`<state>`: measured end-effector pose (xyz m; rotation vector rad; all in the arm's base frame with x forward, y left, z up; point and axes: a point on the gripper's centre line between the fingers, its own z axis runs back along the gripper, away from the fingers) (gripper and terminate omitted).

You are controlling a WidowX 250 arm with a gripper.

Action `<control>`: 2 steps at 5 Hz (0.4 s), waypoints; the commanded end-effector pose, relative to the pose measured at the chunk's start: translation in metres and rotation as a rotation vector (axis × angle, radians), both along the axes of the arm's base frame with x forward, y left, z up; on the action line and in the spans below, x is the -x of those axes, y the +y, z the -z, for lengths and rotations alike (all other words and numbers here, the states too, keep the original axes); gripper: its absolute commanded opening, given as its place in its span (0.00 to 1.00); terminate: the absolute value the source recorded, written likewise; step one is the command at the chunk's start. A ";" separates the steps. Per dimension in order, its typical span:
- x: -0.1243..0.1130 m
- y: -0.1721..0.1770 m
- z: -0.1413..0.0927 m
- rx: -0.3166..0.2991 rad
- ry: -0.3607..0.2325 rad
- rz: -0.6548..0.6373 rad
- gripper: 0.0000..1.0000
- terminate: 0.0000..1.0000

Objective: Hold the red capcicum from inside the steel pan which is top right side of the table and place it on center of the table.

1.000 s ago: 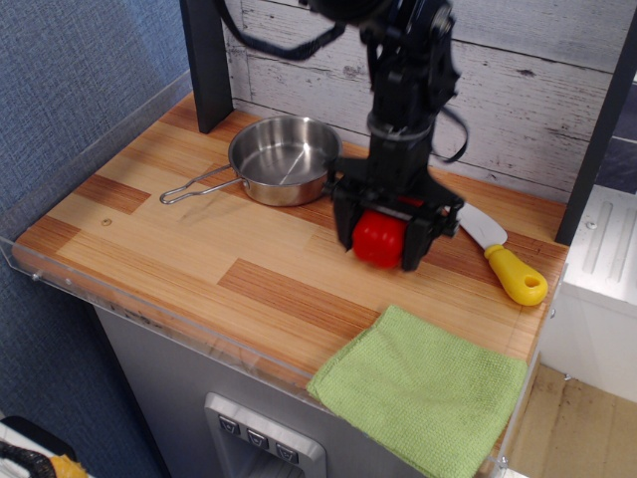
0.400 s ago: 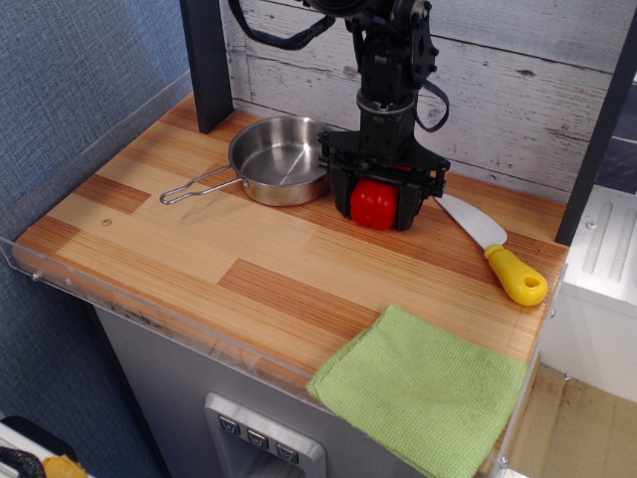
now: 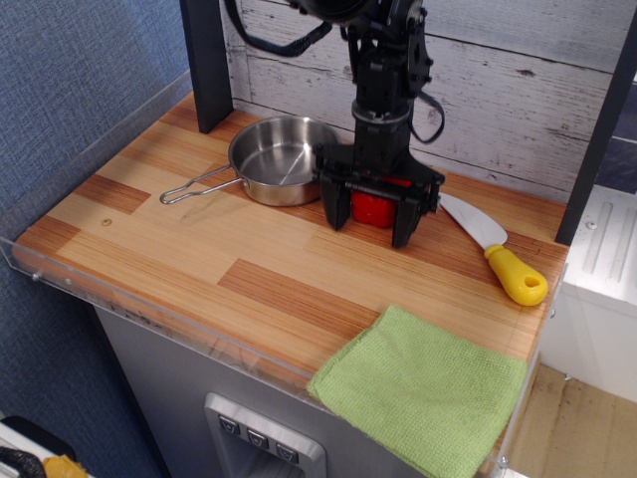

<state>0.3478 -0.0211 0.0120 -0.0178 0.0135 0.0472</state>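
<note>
**Pepper on the planks, claw spread around it**

We note the pan (image 3: 284, 157) at the back of the table (image 3: 179, 249), left of the arm. Its bowl holds nothing but reflections; the wire handle runs out toward the front left and lies on the wood.

The pepper (image 3: 371, 209) is outside the pan, just to its right, low on the tabletop between the two fingers of the gripper (image 3: 369, 212). Only part of the red shows; the gripper's body covers its top. We cannot tell whether it rests fully on the wood.

The arm comes down nearly vertical from the top of the frame, wrist straight, cable looping at its right side. The jaws stand apart, one finger on each side of the pepper; both tips reach close to the table.

Right of the gripper lies a knife (image 3: 495, 251), yellow handle toward the front right. A green cloth (image 3: 423, 390) hangs over the front right edge.
</note>
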 end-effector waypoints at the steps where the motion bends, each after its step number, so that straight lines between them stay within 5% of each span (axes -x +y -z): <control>1: 0.030 0.015 -0.100 0.017 -0.202 -0.056 1.00 0.00; 2: 0.042 0.025 -0.149 -0.002 -0.257 -0.106 1.00 0.00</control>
